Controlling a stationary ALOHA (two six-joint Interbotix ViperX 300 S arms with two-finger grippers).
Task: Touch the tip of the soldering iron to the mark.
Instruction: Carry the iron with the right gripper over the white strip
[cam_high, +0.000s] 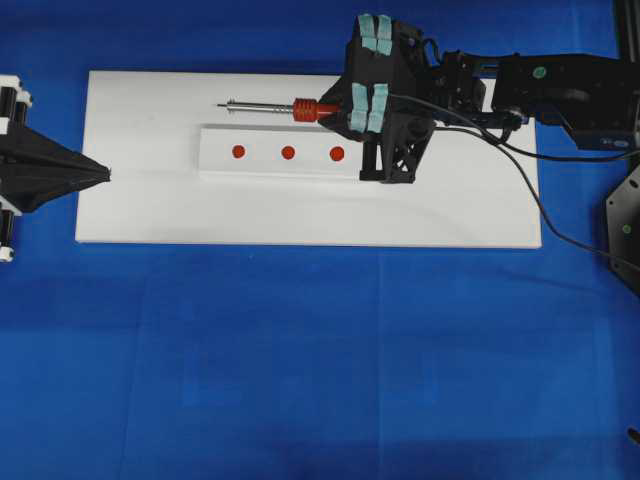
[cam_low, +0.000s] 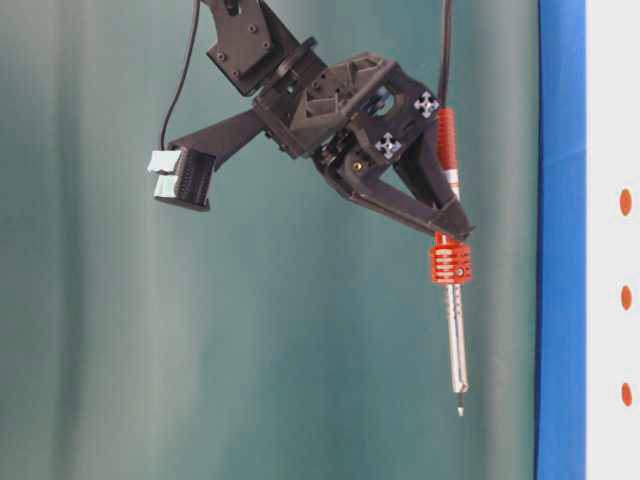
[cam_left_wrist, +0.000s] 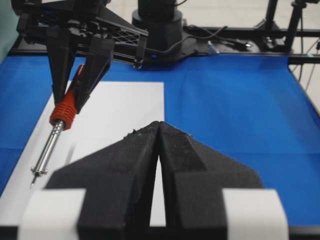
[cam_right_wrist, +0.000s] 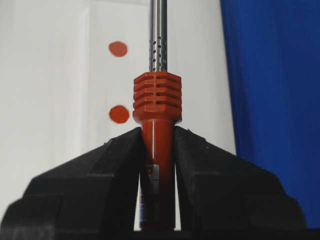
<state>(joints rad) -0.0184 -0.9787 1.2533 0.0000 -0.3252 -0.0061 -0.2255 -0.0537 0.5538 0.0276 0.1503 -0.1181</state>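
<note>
Red-orange soldering iron (cam_high: 300, 108) — red mark (cam_high: 288, 152)

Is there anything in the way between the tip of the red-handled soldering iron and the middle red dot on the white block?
Nothing visible. The right gripper holds the red-handled soldering iron beside the raised white block; only bare white surface lies between its tip and the middle red dot. The left gripper sits shut at the board's left end.

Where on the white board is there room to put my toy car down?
On the white board, the bare strip between the raised block and the board's near edge is free, as is the patch beside the left gripper. It is crowded at the far right, where the right gripper holds the soldering iron.
</note>
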